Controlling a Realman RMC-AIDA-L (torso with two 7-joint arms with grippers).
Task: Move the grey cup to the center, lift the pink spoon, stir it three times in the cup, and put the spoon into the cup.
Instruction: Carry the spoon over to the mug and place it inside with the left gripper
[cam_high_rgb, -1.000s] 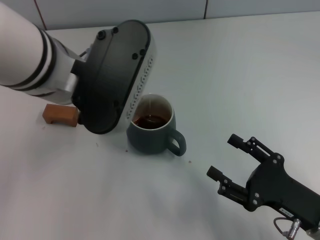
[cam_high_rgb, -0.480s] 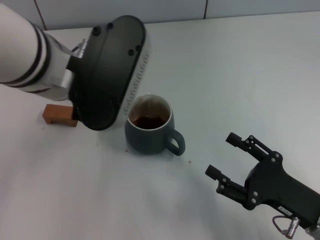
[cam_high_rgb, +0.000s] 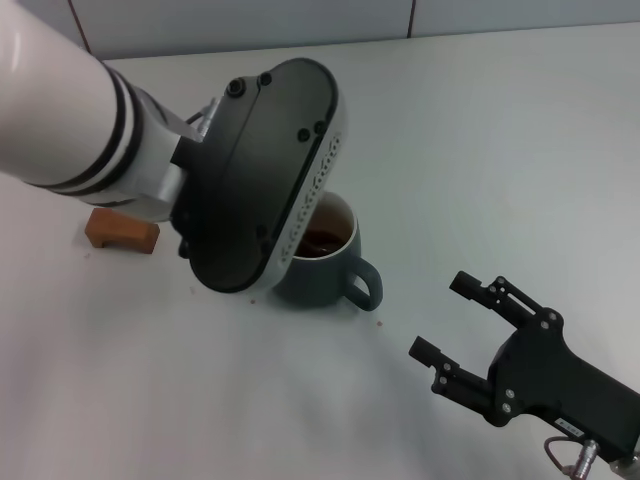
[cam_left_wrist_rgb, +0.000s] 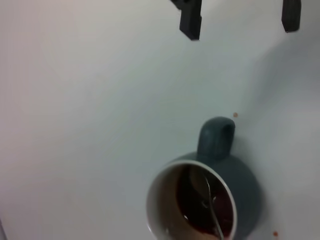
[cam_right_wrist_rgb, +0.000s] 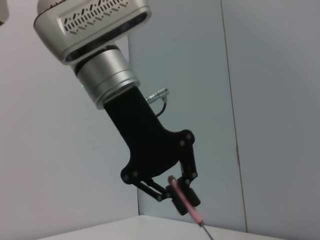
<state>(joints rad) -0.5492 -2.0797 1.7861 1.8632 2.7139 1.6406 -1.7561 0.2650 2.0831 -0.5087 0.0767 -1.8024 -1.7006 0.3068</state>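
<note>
1. The grey cup (cam_high_rgb: 322, 262) stands near the middle of the white table (cam_high_rgb: 500, 150), handle at about 4 o'clock in the head view, dark liquid inside.
2. The left gripper (cam_right_wrist_rgb: 177, 196) hangs over the cup, fingers pinched on the pink spoon (cam_right_wrist_rgb: 185, 201), whose metal end (cam_left_wrist_rgb: 214, 212) dips into the liquid.
3. The right gripper (cam_high_rgb: 462, 322) waits at the cup's 4 o'clock, fingers spread wide, holding nothing.
4. A brown block (cam_high_rgb: 121, 230) lies at the cup's 9 o'clock.
</note>
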